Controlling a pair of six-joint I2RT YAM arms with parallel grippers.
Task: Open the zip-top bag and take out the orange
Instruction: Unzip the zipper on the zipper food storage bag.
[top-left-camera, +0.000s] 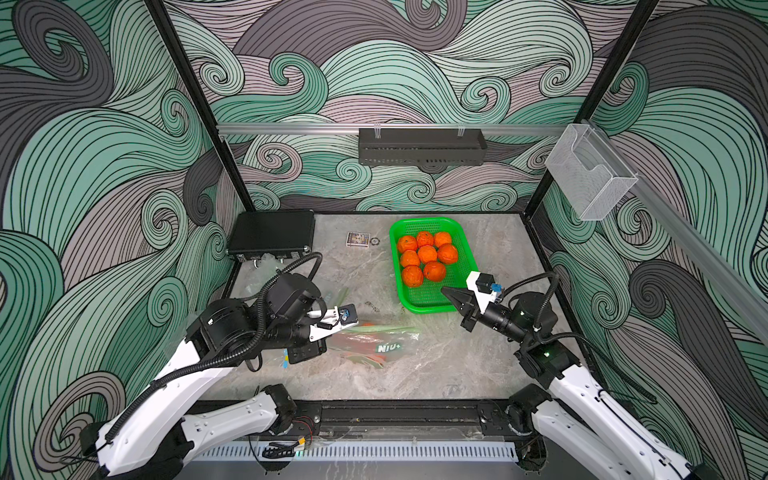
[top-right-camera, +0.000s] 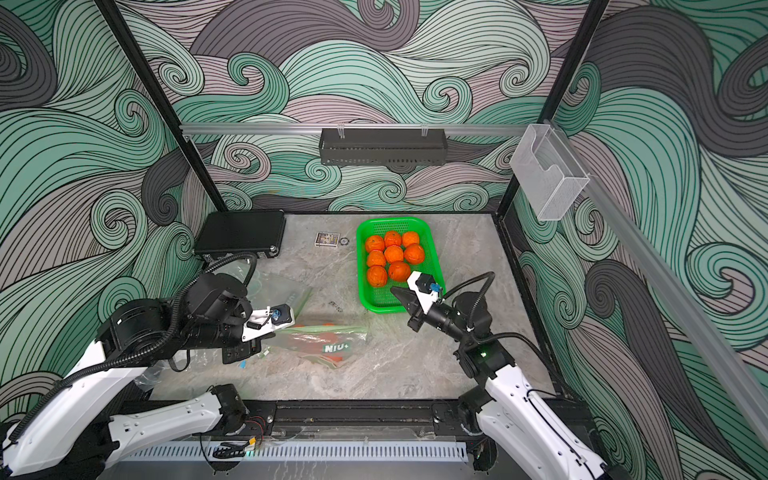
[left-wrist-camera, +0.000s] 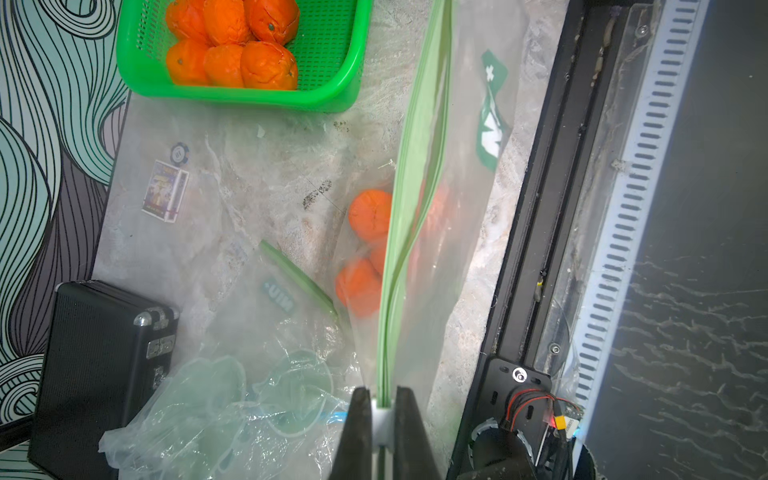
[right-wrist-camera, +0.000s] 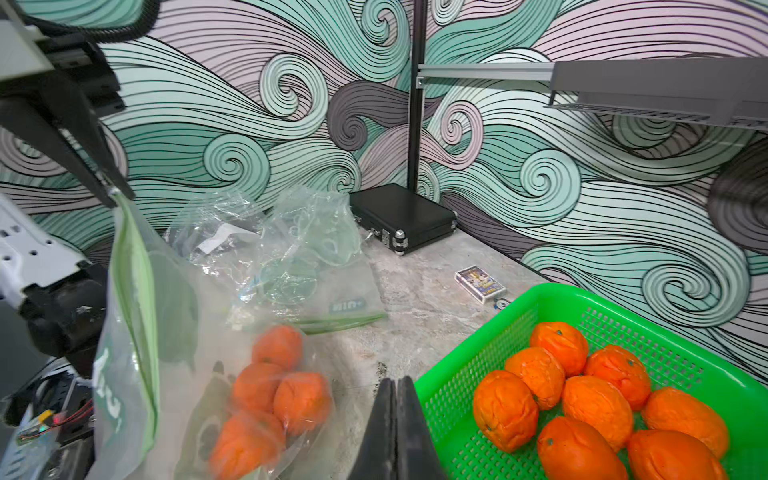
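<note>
Zip-top bag is pinched at its green zip strip by the clenched left claw and lifted at that end. Oranges are seen inside, at the low end resting on the bench. Right claw is clenched on nothing, just beside the green basket.

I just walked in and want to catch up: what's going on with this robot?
The left hand is shut on the green zip end of a clear bag, holding that end up off the table. Several oranges sit inside the bag. The right hand is shut, empty, and hovers over the near edge of a green basket with eight loose oranges. Whether the zip is open, I cannot tell.
</note>
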